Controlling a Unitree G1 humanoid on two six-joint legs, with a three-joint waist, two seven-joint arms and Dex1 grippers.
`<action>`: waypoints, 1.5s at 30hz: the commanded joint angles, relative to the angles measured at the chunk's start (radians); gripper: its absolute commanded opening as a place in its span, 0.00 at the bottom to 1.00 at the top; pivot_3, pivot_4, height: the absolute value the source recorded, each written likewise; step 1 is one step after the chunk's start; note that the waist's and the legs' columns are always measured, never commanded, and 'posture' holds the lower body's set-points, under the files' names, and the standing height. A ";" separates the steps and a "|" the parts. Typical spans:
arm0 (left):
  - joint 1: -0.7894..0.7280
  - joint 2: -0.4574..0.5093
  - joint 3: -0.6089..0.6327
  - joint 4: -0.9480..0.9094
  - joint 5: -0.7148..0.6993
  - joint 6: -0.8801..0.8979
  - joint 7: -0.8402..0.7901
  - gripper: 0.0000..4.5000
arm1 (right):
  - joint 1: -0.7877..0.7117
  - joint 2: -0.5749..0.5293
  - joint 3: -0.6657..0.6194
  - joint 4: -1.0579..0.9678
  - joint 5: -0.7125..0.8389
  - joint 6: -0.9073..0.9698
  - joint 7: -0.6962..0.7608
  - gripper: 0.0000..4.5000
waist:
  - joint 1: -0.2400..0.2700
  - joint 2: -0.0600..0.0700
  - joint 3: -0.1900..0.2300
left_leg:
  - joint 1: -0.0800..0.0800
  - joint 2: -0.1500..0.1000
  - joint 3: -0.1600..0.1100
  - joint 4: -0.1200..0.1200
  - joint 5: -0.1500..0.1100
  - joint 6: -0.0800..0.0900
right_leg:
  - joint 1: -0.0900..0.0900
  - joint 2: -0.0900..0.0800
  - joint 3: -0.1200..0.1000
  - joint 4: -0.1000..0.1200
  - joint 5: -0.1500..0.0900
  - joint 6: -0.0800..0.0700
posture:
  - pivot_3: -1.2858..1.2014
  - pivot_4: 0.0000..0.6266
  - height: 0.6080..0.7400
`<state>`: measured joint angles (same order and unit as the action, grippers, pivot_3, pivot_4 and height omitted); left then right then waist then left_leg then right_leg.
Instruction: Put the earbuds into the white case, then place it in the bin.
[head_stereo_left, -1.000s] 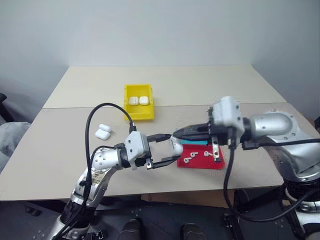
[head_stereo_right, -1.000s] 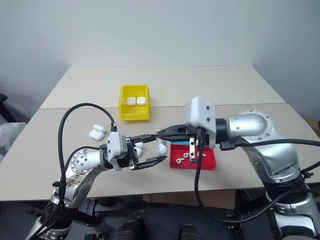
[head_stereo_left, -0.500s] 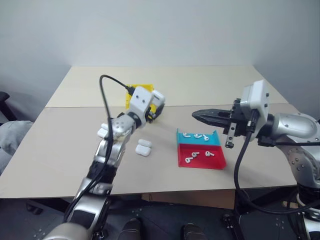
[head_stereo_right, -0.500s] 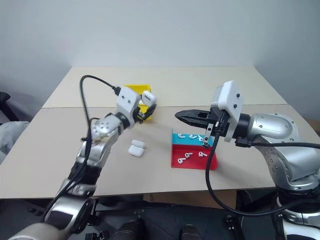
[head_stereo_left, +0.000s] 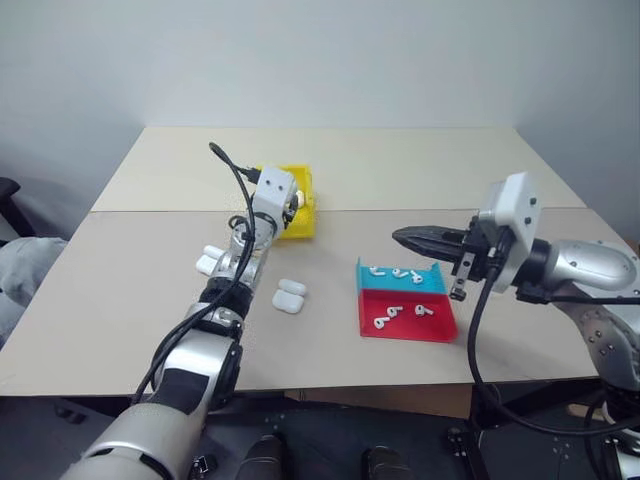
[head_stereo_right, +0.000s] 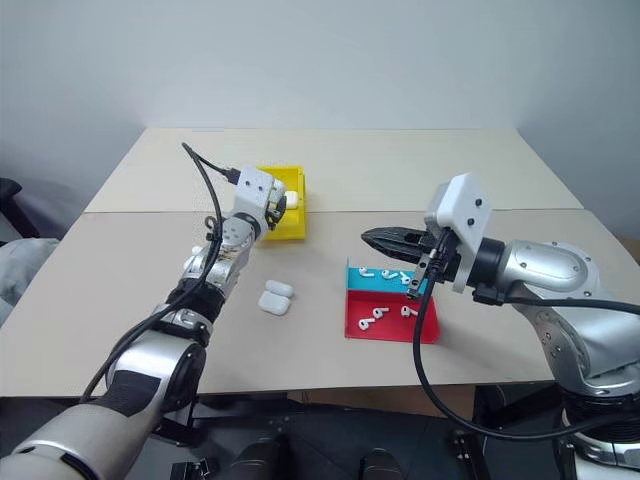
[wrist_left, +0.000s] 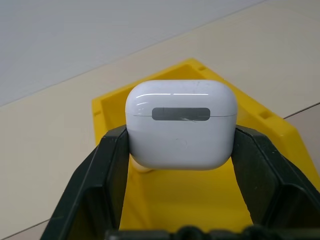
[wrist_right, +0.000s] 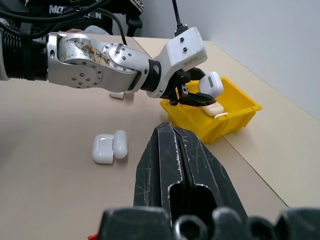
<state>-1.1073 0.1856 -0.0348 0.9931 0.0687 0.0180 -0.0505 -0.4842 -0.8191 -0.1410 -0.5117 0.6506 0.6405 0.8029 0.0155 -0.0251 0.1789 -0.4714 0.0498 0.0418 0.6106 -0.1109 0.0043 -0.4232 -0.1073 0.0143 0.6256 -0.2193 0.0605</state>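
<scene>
Glossy white rounded plastic case (wrist_left: 180, 124) clamped between the left gripper (wrist_left: 180, 150) fingers, lid shut, above the bright yellow rectangular plastic bin (wrist_left: 272, 131) (another case inside). Right gripper (wrist_right: 178, 150) closed, empty, well apart.

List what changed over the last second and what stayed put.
The left gripper, shut on the white case, swung from beside the red tray out over the yellow bin. The right gripper drew back, shut and empty. The open case and trays stayed.
</scene>
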 joint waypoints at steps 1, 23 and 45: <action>-0.057 -0.010 0.009 0.028 0.005 -0.049 0.002 0.61 | 0.000 -0.016 -0.033 -0.032 0.004 -0.003 -0.009 0.00 | 0.000 0.000 0.000 | 0.000 0.000 0.000 0.000 0.000 0.000 | 0.000 0.000 0.000 0.000 0.000 0.000 | 0.52 0.24 1.00; -0.045 0.010 -0.008 -0.028 0.026 -0.097 -0.059 0.99 | 0.087 -0.066 -0.041 -0.058 -0.042 -0.006 0.012 0.00 | -0.002 0.000 0.000 | 0.000 0.000 0.000 0.001 0.000 0.000 | 0.000 0.000 0.000 0.000 0.001 0.001 | 0.52 0.24 1.00; 0.867 0.663 0.241 -1.379 -0.614 0.396 -1.067 0.99 | 0.377 -0.302 -0.271 0.038 -0.034 -0.208 0.487 0.00 | -0.025 0.001 -0.001 | 0.010 0.002 0.003 0.002 -0.004 -0.008 | 0.005 -0.002 0.001 0.002 -0.005 -0.005 | 0.52 0.24 1.00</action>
<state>-0.2537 0.8153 0.1504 -0.3239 -0.4911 0.4003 -1.0764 -0.1124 -1.0959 -0.3534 -0.4785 0.6097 0.4718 1.2466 -0.0091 -0.0237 0.1781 -0.4606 0.0521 0.0451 0.6130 -0.1153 -0.0039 -0.4189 -0.1097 0.0148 0.6273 -0.2243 0.0557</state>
